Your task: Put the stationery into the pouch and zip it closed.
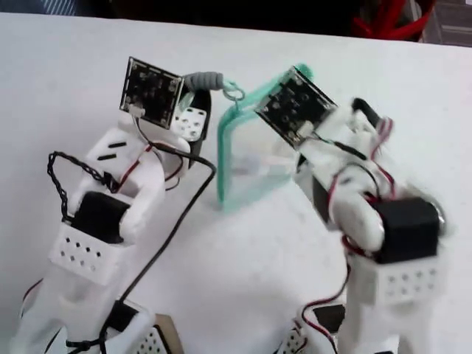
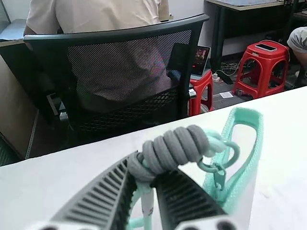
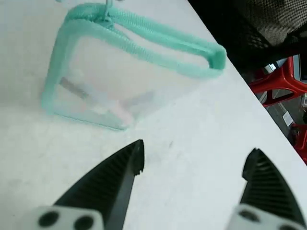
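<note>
A clear pouch (image 1: 247,158) with a mint-green zip edge stands upright on the white table between the two arms. Its grey knotted pull cord (image 2: 172,147) hangs from a green ring (image 2: 217,165), and my left gripper (image 2: 146,172) is shut on that cord at the pouch's top corner (image 1: 205,79). Several pale stationery pieces (image 3: 74,88) lie inside the pouch (image 3: 120,72) near its bottom. My right gripper (image 3: 196,151) stands open above bare table, a short way from the pouch's lower side, with nothing between its fingers.
A black cable (image 1: 173,221) runs across the table beside the left arm. Beyond the table's far edge (image 2: 72,155) stand a black mesh chair (image 2: 124,72) and red stools (image 2: 261,64). Bare table (image 1: 251,273) lies in front of the pouch.
</note>
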